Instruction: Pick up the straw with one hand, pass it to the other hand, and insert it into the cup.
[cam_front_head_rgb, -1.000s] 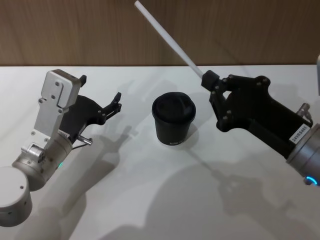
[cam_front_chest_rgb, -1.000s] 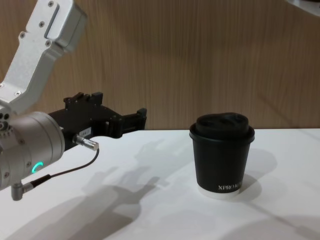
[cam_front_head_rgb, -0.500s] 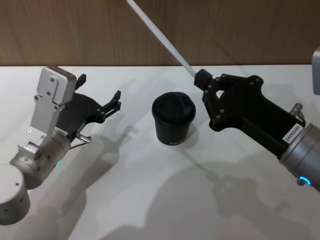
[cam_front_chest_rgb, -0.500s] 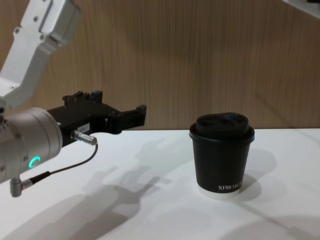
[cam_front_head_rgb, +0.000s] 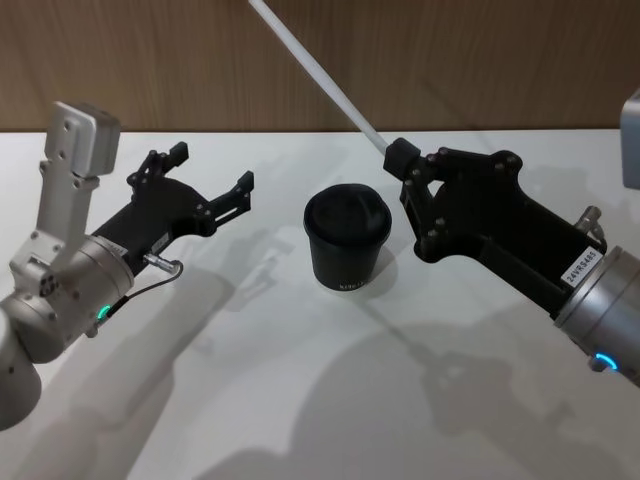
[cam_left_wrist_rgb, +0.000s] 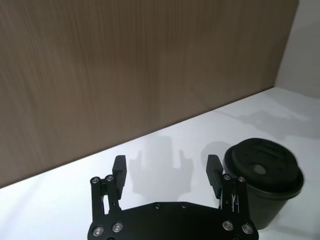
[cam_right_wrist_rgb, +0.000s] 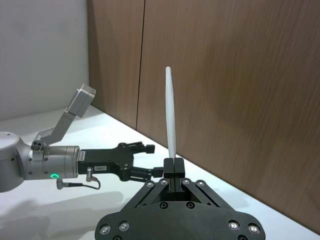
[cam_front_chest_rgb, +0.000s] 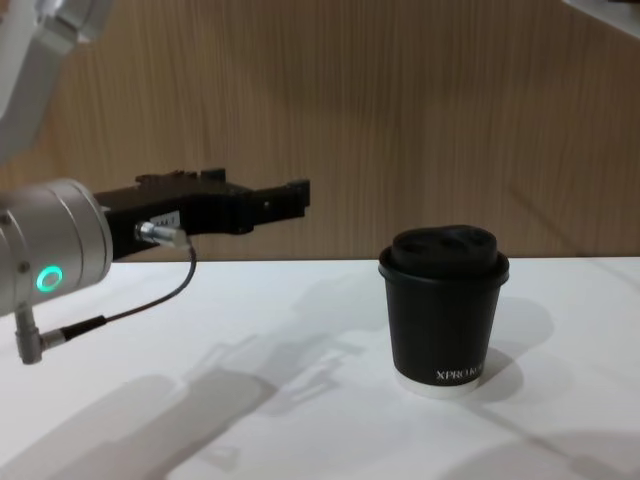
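1. My right gripper (cam_front_head_rgb: 400, 156) (cam_right_wrist_rgb: 174, 165): raised over the right half of the table (cam_front_head_rgb: 300, 400), just behind and to the right of the cup. The fingers are pressed together on the straw's lower end.

2. Straw (cam_front_head_rgb: 315, 65) (cam_right_wrist_rgb: 171, 115): white and straight, clamped at its bottom end in my right gripper. It slants up and away toward my left, across the wall (cam_front_head_rgb: 480, 60), and its top runs to the head view's upper edge. It is apart from the cup, above and behind the lid.

3. My left gripper (cam_front_head_rgb: 212, 168) (cam_left_wrist_rgb: 166, 165) (cam_front_chest_rgb: 285, 195) (cam_right_wrist_rgb: 152, 160): held in the air over the table's left half, to the left of the cup and apart from it. The fingers are spread wide and point toward the wall. A green ring (cam_front_chest_rgb: 47, 278) glows on the wrist, and a thin dark cable (cam_front_chest_rgb: 150, 300) loops beneath it.

4. Cup (cam_front_head_rgb: 345, 240) (cam_left_wrist_rgb: 262, 185) (cam_front_chest_rgb: 443, 310): black, with the domed lid on. It stands upright mid-table between my two grippers, with white "XPRO" lettering near its base.

5. Table: white. Wall: brown wood panel, behind the table.
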